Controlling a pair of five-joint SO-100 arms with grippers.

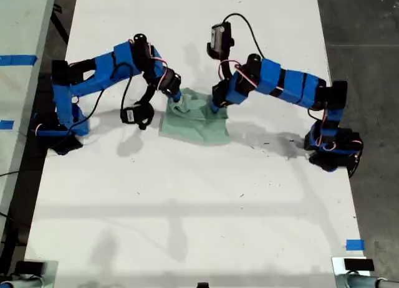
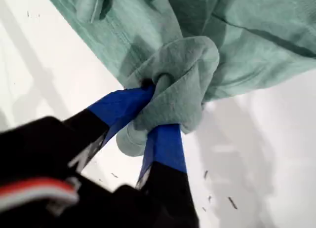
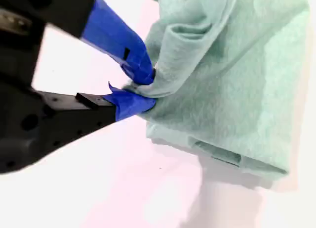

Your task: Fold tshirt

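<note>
Exterior view shows the tshirt (image 1: 198,118) bunched on the table (image 1: 187,207), just to 12 o'clock of centre, between 2 arms. First gripper (image 2: 163,122) is clamped on a wad of its cloth; second gripper (image 3: 143,92) pinches an edge. Which arm is which cannot be settled. Both are equally near, at opposite ends.

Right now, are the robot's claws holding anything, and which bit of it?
Both hold the tshirt. My first gripper is shut on a bunched wad at its edge; my second gripper pinches a folded edge. Which edge of the shirt, I cannot tell.
</note>
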